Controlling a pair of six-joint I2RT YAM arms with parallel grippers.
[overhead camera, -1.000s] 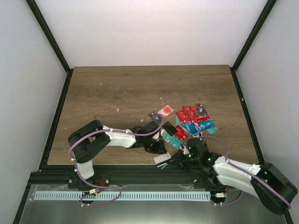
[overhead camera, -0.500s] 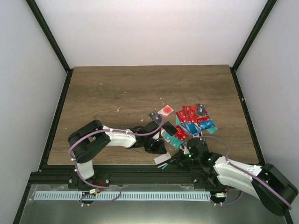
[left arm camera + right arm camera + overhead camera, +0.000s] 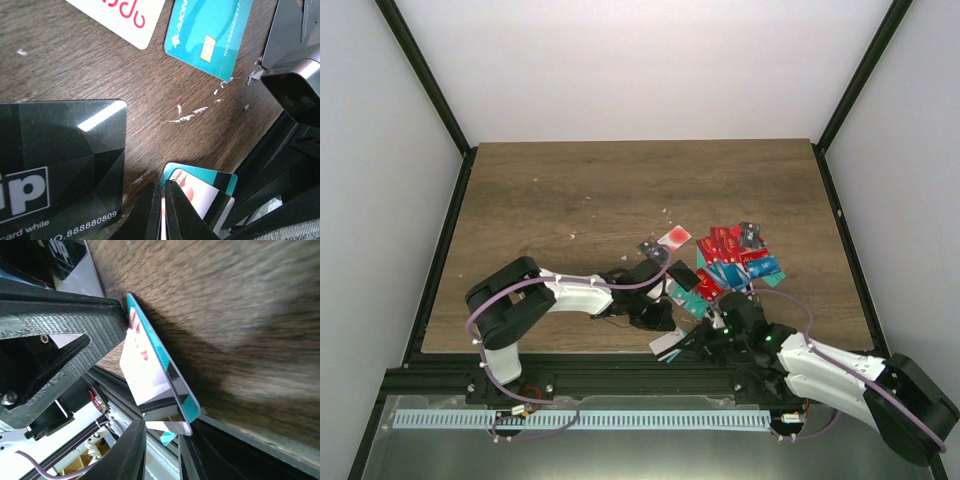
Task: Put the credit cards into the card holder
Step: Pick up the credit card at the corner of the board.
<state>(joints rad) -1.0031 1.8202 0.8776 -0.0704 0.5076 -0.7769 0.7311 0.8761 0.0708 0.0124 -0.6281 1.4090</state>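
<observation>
Brown wooden table [image 3: 570,190], white walls [image 3: 620,70]; left claw [image 3: 163,192] clenched; right claw [image 3: 130,370], cannot tell.

Wood tabletop [image 3: 570,190]: credit cards [image 3: 732,258] in a loose pile right of centre, toward near edge, w/ red, teal, blue and black mixed. White card w/ red circle [image 3: 674,238] sits just beside pile, far-left side. Left gripper [image 3: 658,320] and right gripper [image 3: 694,346] sit low and close together at mid near edge, w/ white + teal cards [image 3: 667,346] at that edge by them; jaw state unreadable.

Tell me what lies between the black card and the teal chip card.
Between black card and teal chip card: only bare scratched wood, left wrist view.
</observation>
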